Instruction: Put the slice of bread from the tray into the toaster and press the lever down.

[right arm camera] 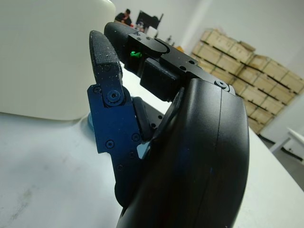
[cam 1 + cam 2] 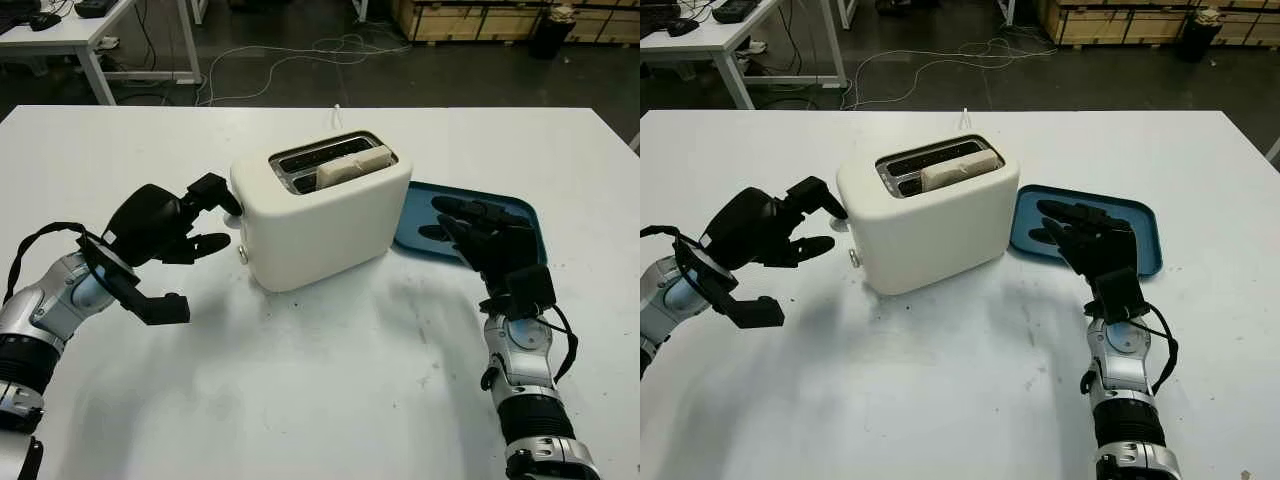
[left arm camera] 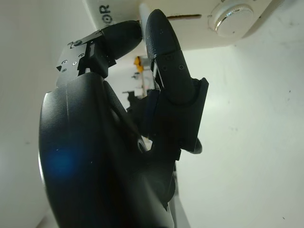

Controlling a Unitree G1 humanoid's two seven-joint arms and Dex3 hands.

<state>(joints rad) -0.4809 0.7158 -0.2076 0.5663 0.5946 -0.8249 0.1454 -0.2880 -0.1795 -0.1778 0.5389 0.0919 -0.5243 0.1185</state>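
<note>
Cream-white and glossy, the toaster (image 2: 322,208) stands at the middle of the table (image 2: 330,400), and the slice of bread (image 2: 352,166) already sits in its nearer slot, its top edge poking just above the rim. The blue tray (image 2: 515,212) lies just beside the toaster on our right side with no bread left on it. So we judge the loading done and the lever step in hand. Our left hand (image 2: 165,232) is at the toaster's end face, holding nothing, fingers partly curled; one fingertip (image 3: 154,21) reaches up against the lever slot, beside the round dial (image 3: 232,16). We cannot tell whether it is truly bearing on the lever (image 2: 234,207) or merely touching the housing next to it. Our right hand (image 2: 487,240) hovers open over the tray's near edge, idle. The next move, as we see it, calls for a firm downward push along the slot until the lever latches, without sliding the light toaster across the table.
</note>
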